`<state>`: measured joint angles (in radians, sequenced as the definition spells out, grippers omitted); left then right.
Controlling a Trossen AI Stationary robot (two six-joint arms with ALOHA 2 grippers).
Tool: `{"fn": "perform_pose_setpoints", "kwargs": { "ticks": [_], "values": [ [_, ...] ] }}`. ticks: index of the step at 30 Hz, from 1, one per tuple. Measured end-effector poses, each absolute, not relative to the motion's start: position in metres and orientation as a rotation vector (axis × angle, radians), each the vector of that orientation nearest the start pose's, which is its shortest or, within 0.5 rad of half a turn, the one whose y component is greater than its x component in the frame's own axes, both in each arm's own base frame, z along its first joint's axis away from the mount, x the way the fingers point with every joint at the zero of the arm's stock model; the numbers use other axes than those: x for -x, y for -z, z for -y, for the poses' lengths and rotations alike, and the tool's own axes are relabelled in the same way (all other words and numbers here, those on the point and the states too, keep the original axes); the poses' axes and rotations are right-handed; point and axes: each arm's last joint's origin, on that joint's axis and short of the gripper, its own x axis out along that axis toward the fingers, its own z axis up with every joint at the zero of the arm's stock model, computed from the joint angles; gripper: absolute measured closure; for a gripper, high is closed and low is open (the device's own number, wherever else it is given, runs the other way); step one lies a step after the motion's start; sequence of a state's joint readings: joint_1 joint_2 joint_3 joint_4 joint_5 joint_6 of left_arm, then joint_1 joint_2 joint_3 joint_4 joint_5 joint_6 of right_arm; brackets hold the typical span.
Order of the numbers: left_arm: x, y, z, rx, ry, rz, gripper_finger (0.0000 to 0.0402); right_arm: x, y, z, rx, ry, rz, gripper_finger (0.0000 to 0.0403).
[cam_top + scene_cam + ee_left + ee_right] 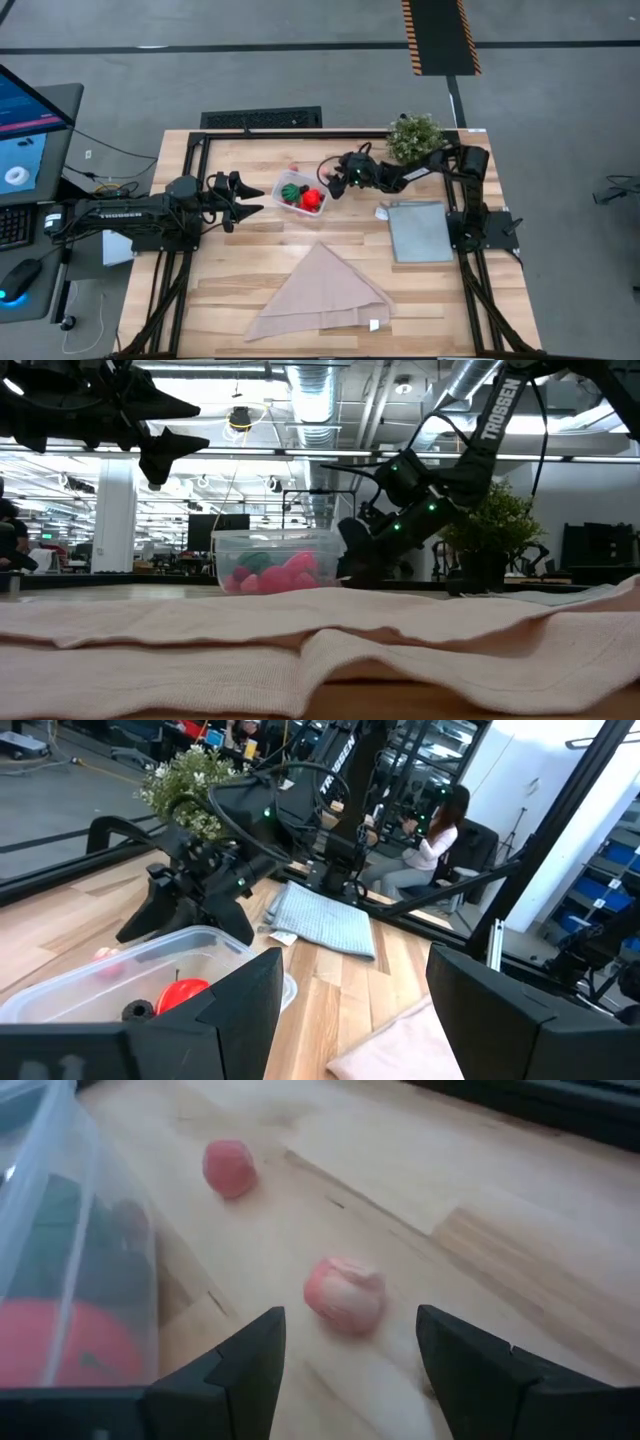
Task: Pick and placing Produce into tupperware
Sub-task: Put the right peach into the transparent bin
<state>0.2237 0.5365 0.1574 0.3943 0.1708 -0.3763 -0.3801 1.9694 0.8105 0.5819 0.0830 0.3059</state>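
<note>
Just off the far side of the small clear rectangular plastic tub [299, 192], at about its twelve o'clock in the high view, two loose pieces of produce lie on the bare wood: a pale pink, lumpy, roundish toy piece [345, 1293] and, a little beyond it, a smaller round red berry-like piece [229, 1167]. Both show from above as small pinkish specks near the tub's far edge. Inside the tub sit a red pepper-like piece [312, 200] and a green striped ball [291, 189], the red piece close to the wall nearest the right arm.

The right gripper [337, 181] hangs low at the tub's two o'clock corner, its two dark fingers [250, 1360] spread apart. In its wrist view the pink piece lies straight ahead, centred in the gap and just beyond the fingertips, with the tub wall close on one side. That piece is nearly as wide as it is long, so it gives no clear long axis or heading; a grip from any side looks workable. The right arm is plainly the nearer one.

The left gripper [252, 199] waits at the tub's nine o'clock, raised off the table, jaws parted and empty.
</note>
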Motion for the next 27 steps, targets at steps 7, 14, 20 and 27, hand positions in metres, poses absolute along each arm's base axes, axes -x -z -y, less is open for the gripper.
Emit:
{"fn": "perform_pose_setpoints", "kwargs": {
  "ticks": [7, 14, 20, 27],
  "values": [
    [-0.137, -0.204, -0.026, 0.376, -0.052, 0.014, 0.0166, -0.339, -0.101, 0.145, -0.399, 0.507, -0.605, 0.0155],
    [-0.137, -0.203, -0.026, 0.378, -0.051, 0.005, 0.0166, -0.346, -0.108, 0.147, -0.395, 0.5, -0.624, 0.0155],
    [-0.137, -0.201, -0.026, 0.382, -0.053, -0.014, 0.0166, -0.346, -0.109, 0.15, -0.405, 0.508, -0.623, 0.0155],
    [-0.137, -0.201, -0.026, 0.382, -0.053, -0.014, 0.0166, -0.345, -0.109, 0.152, -0.464, 0.493, -0.613, 0.0155]
  ]
}}
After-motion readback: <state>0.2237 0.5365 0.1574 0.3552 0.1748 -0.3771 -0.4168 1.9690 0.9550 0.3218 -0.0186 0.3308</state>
